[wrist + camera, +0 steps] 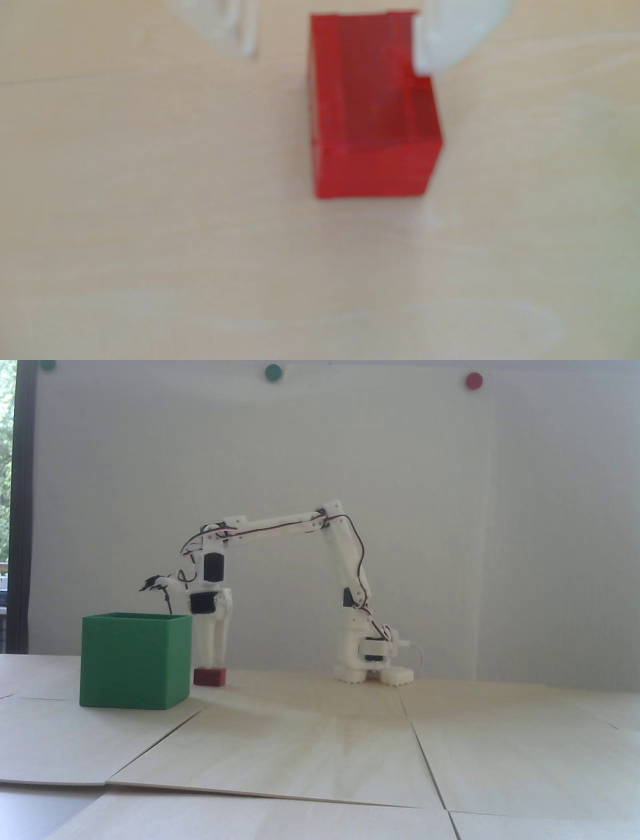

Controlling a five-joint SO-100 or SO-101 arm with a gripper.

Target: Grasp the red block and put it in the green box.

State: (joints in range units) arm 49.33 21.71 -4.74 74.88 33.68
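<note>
The red block rests on the wooden table, just right of the green box in the fixed view. The gripper points down, its tips at the block's top. In the blurred wrist view the jaws are spread: one finger touches the block's right edge, the other stands apart at left, both cut off by the top edge.

Matt, seemingly plastic red block on pale smooth wood-grain table.

White wall, pale wood table, window left
</note>
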